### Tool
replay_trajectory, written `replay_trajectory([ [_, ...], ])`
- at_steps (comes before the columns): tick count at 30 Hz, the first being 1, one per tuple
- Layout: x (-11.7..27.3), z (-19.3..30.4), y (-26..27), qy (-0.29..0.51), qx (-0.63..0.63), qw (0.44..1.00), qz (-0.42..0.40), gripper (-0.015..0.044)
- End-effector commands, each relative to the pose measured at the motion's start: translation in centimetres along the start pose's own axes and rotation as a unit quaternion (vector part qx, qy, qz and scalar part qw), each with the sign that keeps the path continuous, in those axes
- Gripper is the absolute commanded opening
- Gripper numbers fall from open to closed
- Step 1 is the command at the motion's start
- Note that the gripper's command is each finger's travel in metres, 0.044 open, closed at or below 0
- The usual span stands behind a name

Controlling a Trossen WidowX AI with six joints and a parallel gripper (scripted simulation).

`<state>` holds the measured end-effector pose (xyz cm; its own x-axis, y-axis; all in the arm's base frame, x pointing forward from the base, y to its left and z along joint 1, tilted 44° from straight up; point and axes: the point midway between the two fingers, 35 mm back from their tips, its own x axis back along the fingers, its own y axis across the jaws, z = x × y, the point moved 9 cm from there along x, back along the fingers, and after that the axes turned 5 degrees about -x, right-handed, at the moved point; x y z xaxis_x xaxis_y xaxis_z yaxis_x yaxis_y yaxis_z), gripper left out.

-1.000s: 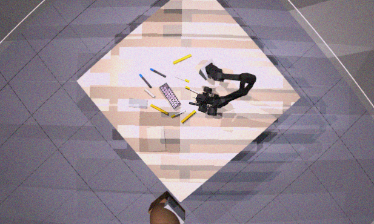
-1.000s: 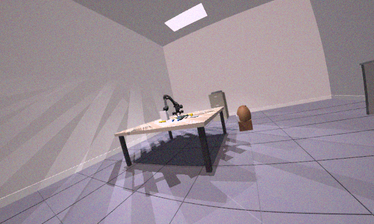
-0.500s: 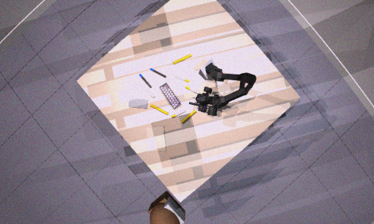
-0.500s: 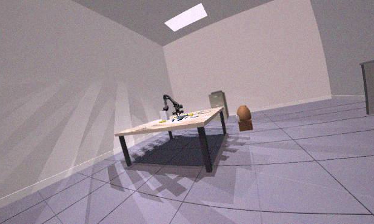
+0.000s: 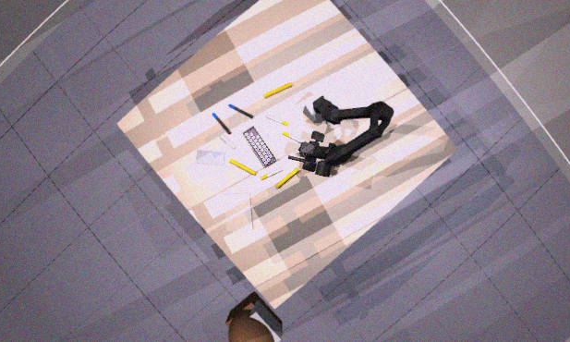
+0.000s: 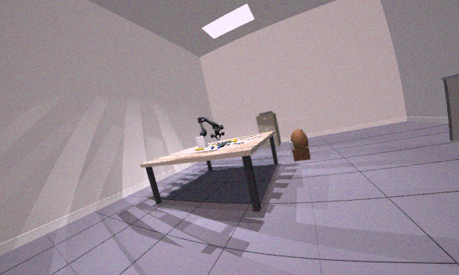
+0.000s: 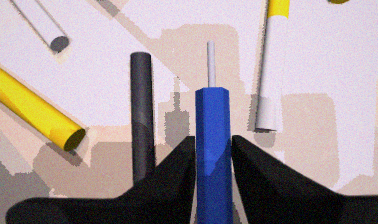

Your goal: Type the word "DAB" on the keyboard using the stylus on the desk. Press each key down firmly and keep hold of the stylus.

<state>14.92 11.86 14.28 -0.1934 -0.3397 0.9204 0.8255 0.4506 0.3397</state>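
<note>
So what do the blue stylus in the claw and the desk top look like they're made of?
Stylus: probably hard plastic, matte blue, faceted body, thin pale tip. Desk top: looks like pale wood, in matte plank-like strips.

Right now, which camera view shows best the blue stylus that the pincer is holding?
The wrist view: the blue stylus fills the centre, clamped in the pincer, with its thin white tip pointing ahead. The top view hides it almost fully under the arm; in the exterior view it is too small to make out.
</note>
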Motion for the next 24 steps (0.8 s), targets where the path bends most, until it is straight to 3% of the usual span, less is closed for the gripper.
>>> replay_trajectory([
  [1,0.5,-0.2,0.0,0.002,0.002,1.000,0.000,0.0000],
  [24,0.5,-1.8,6.1,-0.042,0.321,0.943,0.081,0.0000],
])
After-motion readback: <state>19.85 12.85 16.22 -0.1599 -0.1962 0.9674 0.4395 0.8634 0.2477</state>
